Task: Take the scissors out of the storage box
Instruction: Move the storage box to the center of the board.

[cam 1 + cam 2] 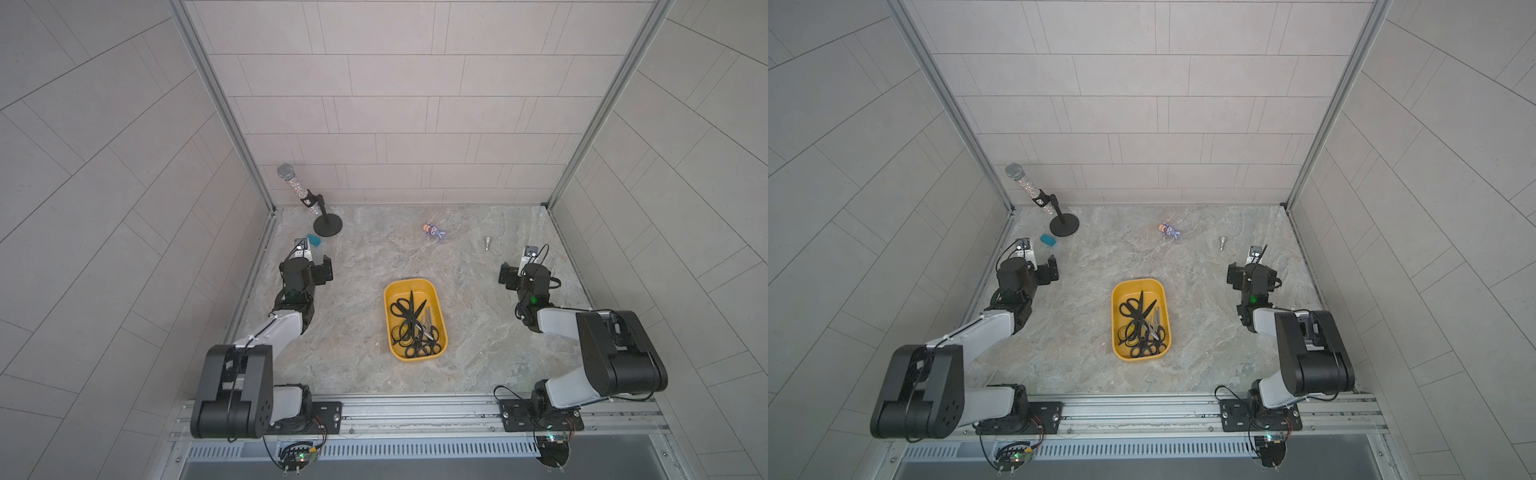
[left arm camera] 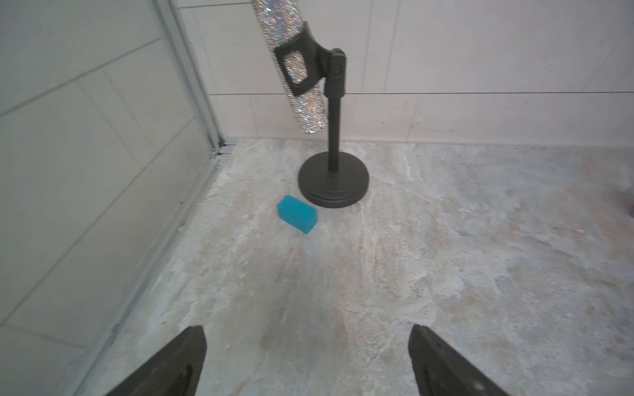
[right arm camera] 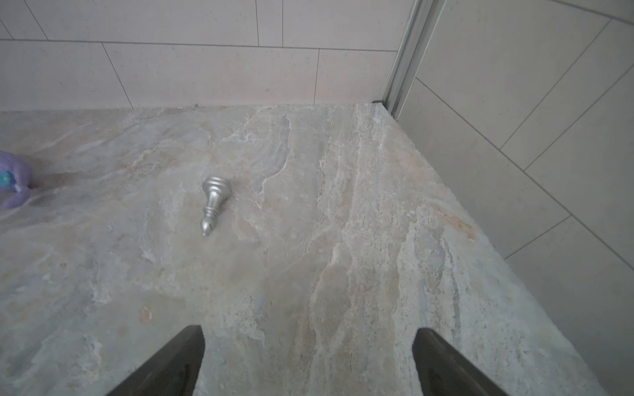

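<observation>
Left gripper point(image 2: 307, 329) and right gripper point(image 3: 308, 329) gape wide, holding nothing

We are looking into a robot test cell in a lab, not a home. Pale tile-patterned panels point(image 1: 395, 124) wall in a stone-patterned table point(image 1: 353, 374) on three sides, joined by aluminium posts point(image 1: 225, 108). Two robot arms point(image 1: 274, 328) are bolted to an aluminium rail point(image 1: 415, 409) at the front, with bare circuit boards point(image 1: 303, 457) and wires beneath. Unrelated props lie about: a glittery microphone point(image 1: 297, 187) on a stand, a blue block point(image 2: 296, 214), a silver chess piece point(image 3: 212, 204).
</observation>
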Tool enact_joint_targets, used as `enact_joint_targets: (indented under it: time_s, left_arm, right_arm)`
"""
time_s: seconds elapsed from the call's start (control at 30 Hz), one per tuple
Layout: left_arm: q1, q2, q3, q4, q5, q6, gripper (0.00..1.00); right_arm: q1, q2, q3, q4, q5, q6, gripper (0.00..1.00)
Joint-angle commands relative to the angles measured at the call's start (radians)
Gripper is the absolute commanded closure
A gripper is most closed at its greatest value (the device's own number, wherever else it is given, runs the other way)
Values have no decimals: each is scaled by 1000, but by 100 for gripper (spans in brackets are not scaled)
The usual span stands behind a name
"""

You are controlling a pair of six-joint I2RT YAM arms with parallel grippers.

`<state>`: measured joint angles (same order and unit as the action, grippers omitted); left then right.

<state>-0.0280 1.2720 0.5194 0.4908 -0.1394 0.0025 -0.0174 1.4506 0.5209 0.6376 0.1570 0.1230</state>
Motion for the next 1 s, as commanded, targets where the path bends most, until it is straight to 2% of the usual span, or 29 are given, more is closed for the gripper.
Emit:
enact_joint_targets:
  time_s: [0.0,0.17,0.3,0.43,0.53,0.6,0.67,0.7,0.73,0.77,0.83,0.93,0.97]
  left_arm:
    - [-23,-24,52,-162,-117,25,0]
    - [-19,-79,123,-281,-143,52,0]
    - [-26,-21,326,-579,-101,41,0]
    - [-48,12,470,-800,-86,-31,0]
    - [-84,10,513,-919,-151,-56,0]
    - [-147,0,513,-952,-228,-31,0]
    - [-265,-23,483,-913,-367,97,0]
    - [-303,-41,456,-865,-390,159,0]
    - [-317,-76,414,-788,-371,159,0]
    - [-315,-111,365,-706,-359,101,0]
    - [-294,-163,318,-654,-202,74,0]
    - [-295,-127,403,-817,-68,14,0]
    - [-306,-100,439,-880,-55,-1,0]
  right_arm:
    - [11,-92,93,-242,-31,50,1]
    - [147,-96,230,-440,48,-11,0]
    - [233,-98,321,-621,60,35,1]
    - [307,-84,402,-792,47,68,0]
    - [343,-90,420,-841,23,87,0]
    - [360,-95,422,-849,27,84,1]
    - [364,-95,424,-845,24,89,0]
    - [365,-90,431,-848,23,87,1]
    - [366,-81,445,-861,25,82,1]
    - [367,-72,460,-878,26,77,0]
    - [367,-67,478,-900,26,77,0]
    - [367,-77,492,-930,14,81,0]
    - [367,-78,502,-949,12,84,0]
